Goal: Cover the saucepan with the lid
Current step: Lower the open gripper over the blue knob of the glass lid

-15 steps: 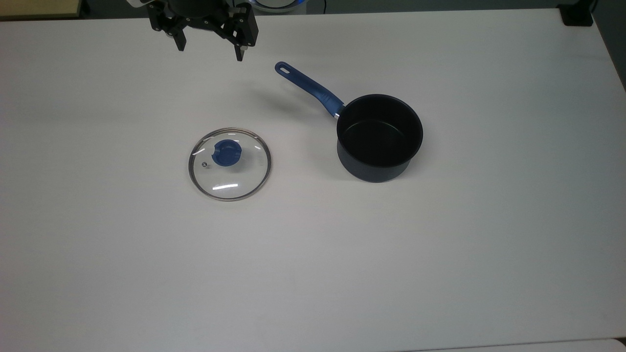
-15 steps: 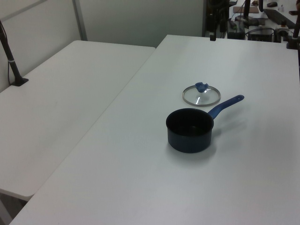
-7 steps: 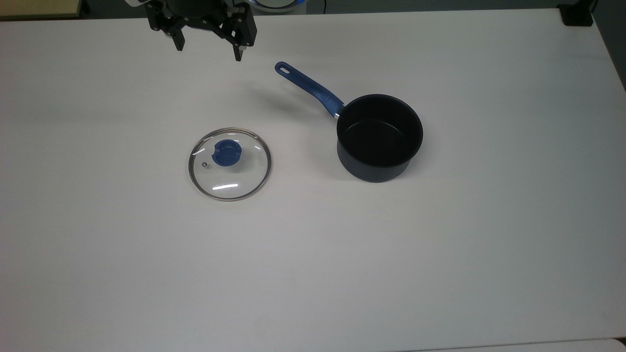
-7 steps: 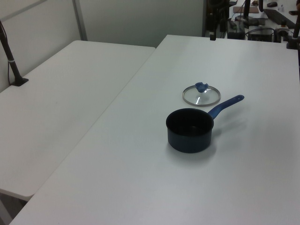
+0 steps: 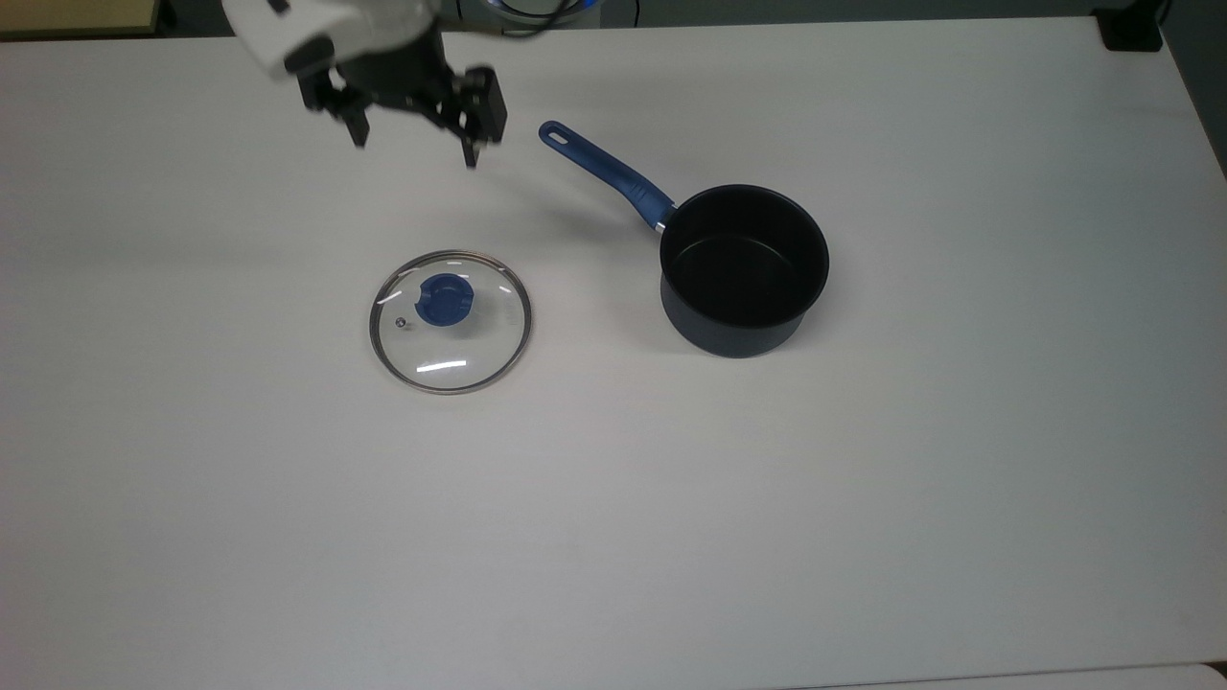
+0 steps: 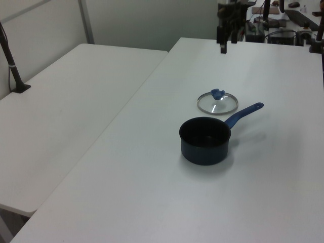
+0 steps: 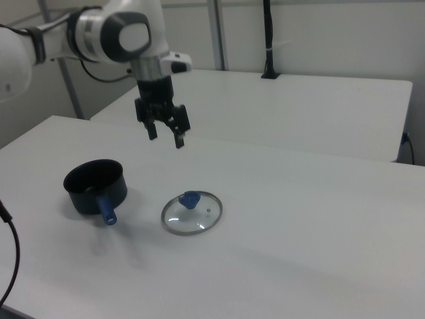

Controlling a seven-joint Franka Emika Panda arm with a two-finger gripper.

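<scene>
The glass lid (image 5: 450, 321) with its blue knob (image 5: 442, 299) lies flat on the white table (image 5: 613, 498), left of the saucepan in the top view; it also shows as the lid (image 6: 217, 103) and the lid (image 7: 192, 212). The dark saucepan (image 5: 744, 270) stands upright and empty, its blue handle (image 5: 606, 172) pointing up-left. It shows too as the saucepan (image 6: 205, 140) and the saucepan (image 7: 95, 186). My gripper (image 5: 414, 153) hangs open and empty in the air above the table, beyond the lid and apart from it, seen as the gripper (image 7: 165, 137) and the gripper (image 6: 223, 48).
A second white table (image 6: 66, 106) adjoins on the left view's left, with a black post (image 6: 12, 68) on it. Equipment clutter (image 6: 281, 23) sits past the table's far end. A black object (image 5: 1131, 29) stands at the top view's upper right corner.
The gripper has come down and forward from the table's far edge toward the lid, still open. Lid and saucepan have not moved.
</scene>
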